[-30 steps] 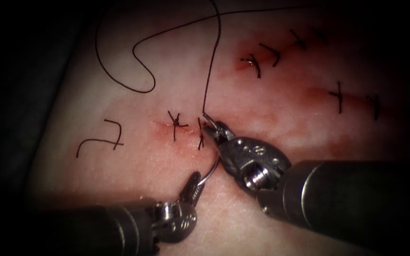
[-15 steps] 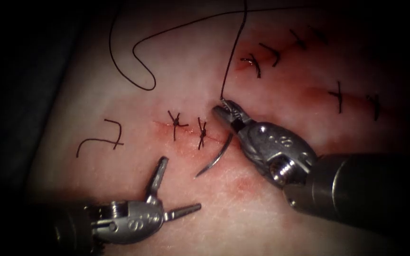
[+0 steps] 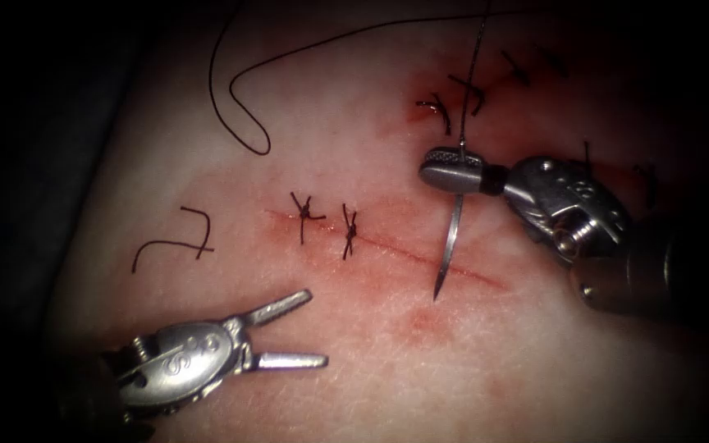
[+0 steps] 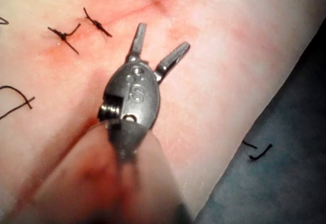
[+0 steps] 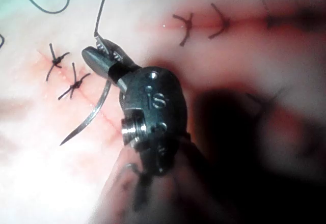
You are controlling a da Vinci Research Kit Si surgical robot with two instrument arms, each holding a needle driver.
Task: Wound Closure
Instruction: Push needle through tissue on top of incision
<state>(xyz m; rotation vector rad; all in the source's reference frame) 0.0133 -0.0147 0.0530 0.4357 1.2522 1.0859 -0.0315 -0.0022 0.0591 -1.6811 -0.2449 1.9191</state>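
Observation:
My right tool point(image 3: 451, 174) has its jaws shut on the curved needle point(image 3: 451, 238) at its thread end. The needle hangs down out of the tissue, its tip just over the cut point(image 3: 404, 250) to the right of the two knotted stitches point(image 3: 349, 232). Thread point(image 3: 473, 74) runs up from the needle's end. In the right wrist view the same jaws point(image 5: 99, 56) pinch the needle point(image 5: 91, 114), which is bare along its whole curve. My left tool point(image 3: 309, 328) sits low on the left with its jaws wide open and holding nothing; the left wrist view shows it point(image 4: 162, 38) spread above the tissue.
A slack loop of thread point(image 3: 244, 107) lies on the tissue at the upper left. A cut end of thread point(image 3: 174, 242) rests left of the stitches. Other stitched cuts point(image 3: 445, 111) lie at the upper right. Red fluid point(image 3: 420, 320) stains the tissue below the cut.
My left tool let go of the needle, opened and drew back to the lower left. My right tool carried the needle up and to the right, trailing thread.

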